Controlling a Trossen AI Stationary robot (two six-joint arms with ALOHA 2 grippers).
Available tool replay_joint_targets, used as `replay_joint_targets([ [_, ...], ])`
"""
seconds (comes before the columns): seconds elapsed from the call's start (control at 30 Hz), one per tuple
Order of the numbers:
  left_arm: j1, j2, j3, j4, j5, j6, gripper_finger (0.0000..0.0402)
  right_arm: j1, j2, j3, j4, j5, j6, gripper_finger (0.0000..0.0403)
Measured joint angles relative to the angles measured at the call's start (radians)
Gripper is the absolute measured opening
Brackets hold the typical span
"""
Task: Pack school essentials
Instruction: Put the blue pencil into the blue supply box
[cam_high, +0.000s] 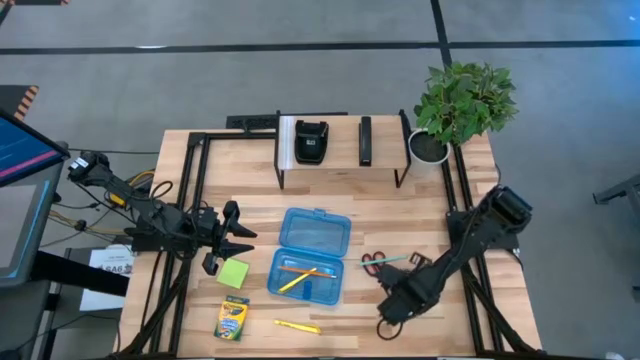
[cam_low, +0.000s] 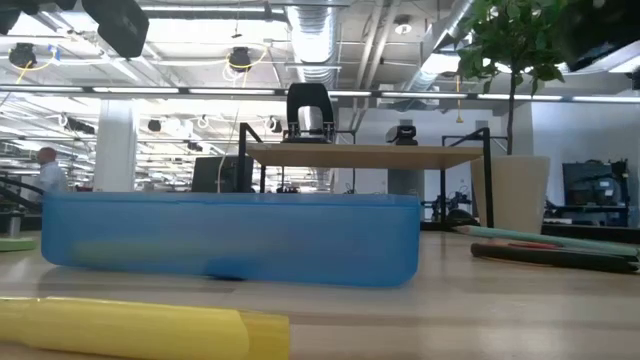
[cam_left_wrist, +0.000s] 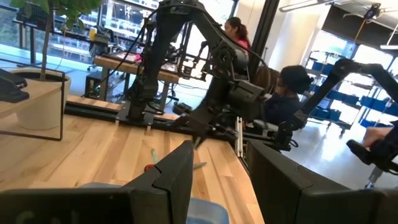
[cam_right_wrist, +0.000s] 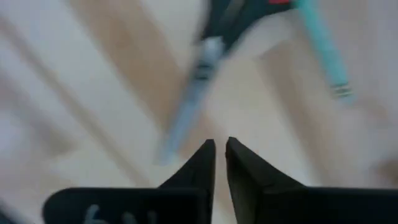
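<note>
The translucent blue case lies open mid-table; yellow and orange pencils and a blue eraser lie in its near half. A green sticky-note pad, a crayon box and a yellow highlighter lie flat to its near left. Red-handled scissors and a teal pen lie to its right. My left gripper hovers open just beyond the pad. My right gripper is shut, nearer than the scissors; its wrist view shows the scissors blades and the pen ahead of it.
A black metal rack with black devices stands along the far side, and a potted plant at the far right corner. In the low view the highlighter lies in front of the case. People stand in the room behind.
</note>
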Motion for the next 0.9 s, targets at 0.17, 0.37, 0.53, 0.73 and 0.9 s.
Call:
replay_joint_targets([
  [0.17,0.0,0.0,0.0,0.0,0.002,0.001,0.0138,-0.052,0.0,0.0,-0.037,0.066,-0.197,0.0096],
  [0.37,0.0,0.0,0.0,0.0,0.013,0.001,0.0138,-0.129,0.0,-0.008,-0.032,0.123,-0.357,0.013],
  [0.53,0.0,0.0,0.0,0.0,0.027,0.0,0.0138,-0.162,-0.086,-0.127,0.04,0.143,-0.365,0.0141],
  [0.73,0.0,0.0,0.0,-0.002,0.032,0.011,0.0138,-0.154,-0.296,-0.337,0.288,0.157,-0.355,0.0134],
  [0.9,0.0,0.0,0.0,-0.005,0.033,0.021,0.0138,-0.149,-0.386,-0.423,0.336,0.157,-0.393,0.0146],
])
